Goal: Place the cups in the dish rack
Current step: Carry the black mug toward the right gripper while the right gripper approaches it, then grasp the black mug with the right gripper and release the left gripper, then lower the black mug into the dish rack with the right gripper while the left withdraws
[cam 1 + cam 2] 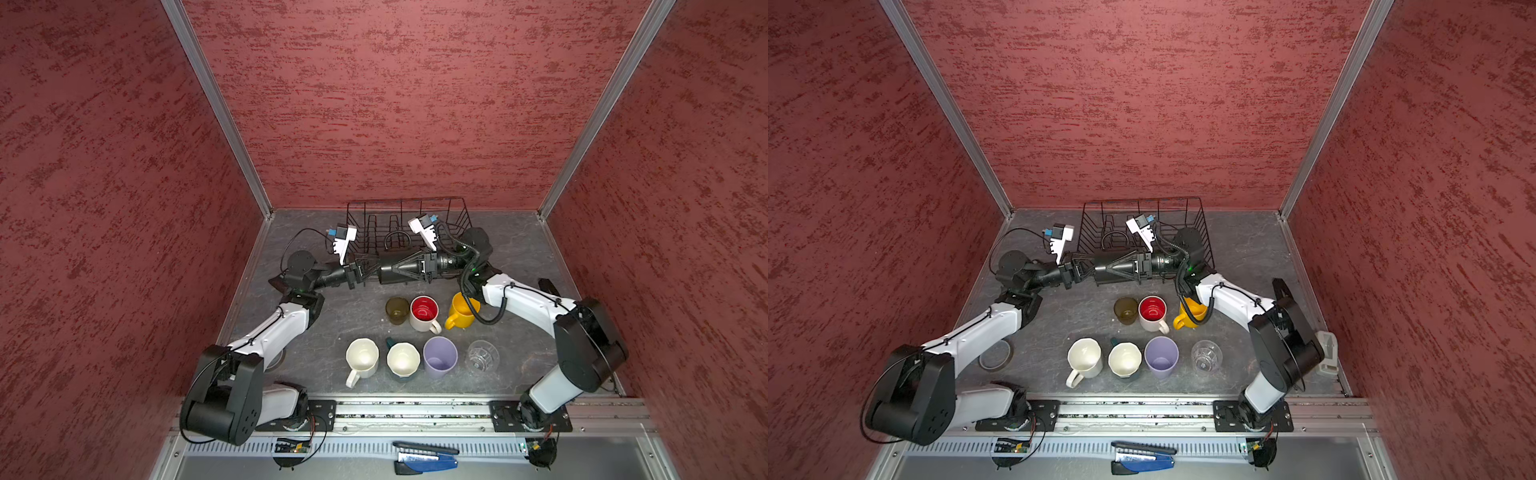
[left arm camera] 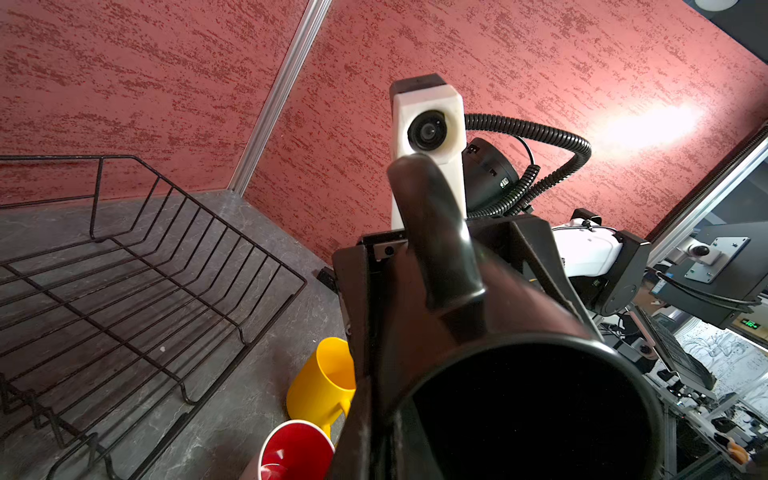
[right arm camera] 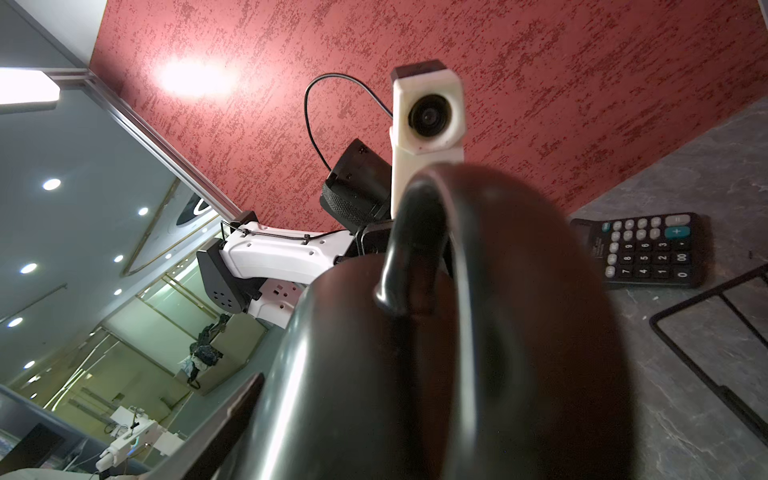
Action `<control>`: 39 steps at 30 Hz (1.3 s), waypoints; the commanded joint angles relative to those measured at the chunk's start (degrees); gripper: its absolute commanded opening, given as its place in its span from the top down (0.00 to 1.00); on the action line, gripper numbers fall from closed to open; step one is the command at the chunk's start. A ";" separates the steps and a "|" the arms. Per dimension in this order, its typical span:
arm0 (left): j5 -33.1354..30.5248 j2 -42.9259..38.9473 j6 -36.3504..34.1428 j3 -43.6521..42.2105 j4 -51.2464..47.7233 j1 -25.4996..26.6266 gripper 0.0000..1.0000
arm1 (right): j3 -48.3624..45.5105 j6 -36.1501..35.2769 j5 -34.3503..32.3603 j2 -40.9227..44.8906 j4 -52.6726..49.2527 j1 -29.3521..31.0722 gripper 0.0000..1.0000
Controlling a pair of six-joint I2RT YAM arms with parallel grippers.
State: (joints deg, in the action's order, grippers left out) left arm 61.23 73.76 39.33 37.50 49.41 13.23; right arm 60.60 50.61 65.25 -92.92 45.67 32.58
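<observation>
A black mug [image 1: 384, 271] [image 1: 1100, 271] hangs on its side in front of the empty dish rack [image 1: 461, 216] [image 2: 145, 291], handle up. My left gripper [image 1: 361, 272] [image 2: 376, 419] is shut on its rim. My right gripper [image 1: 405, 269] straddles its base end with jaws wide; one finger [image 3: 224, 415] lies beside the mug [image 3: 415, 374], contact unclear. On the table stand an olive tumbler [image 1: 397, 309], a red-lined mug [image 1: 424, 313], a yellow mug [image 1: 461, 311], a white mug [image 1: 361, 357], a teal mug [image 1: 402, 359], a lavender tumbler [image 1: 439, 357] and a clear glass [image 1: 482, 355].
A calculator [image 3: 648, 249] lies left of the rack. A tape roll [image 1: 995, 355] sits under the left arm, and a white holder [image 1: 1327, 353] stands by the right wall. A blue stapler [image 1: 424, 459] rests in front of the rail. Red walls close three sides.
</observation>
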 commanded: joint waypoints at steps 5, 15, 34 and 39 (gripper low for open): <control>-3.60 -3.03 -2.84 4.44 -5.76 -0.18 0.84 | 2.44 -0.72 -3.59 1.27 -1.62 0.65 0.64; -6.80 -6.66 -5.78 4.52 -13.16 -2.09 0.33 | 6.29 -7.77 -8.29 4.73 -15.23 0.45 0.81; -26.12 -30.93 -16.30 8.34 -54.91 -12.17 0.00 | 34.05 -36.92 -42.82 1.71 -83.45 -10.95 0.88; -47.12 -26.83 -21.13 18.64 -81.15 -13.20 0.03 | 43.41 -40.28 -52.28 -6.51 -92.35 -12.03 0.89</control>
State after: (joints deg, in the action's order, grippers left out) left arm 26.22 44.45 22.24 52.77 -14.83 1.08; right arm 99.53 14.63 21.63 -96.18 -39.33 20.84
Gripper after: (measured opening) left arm 0.974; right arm 0.838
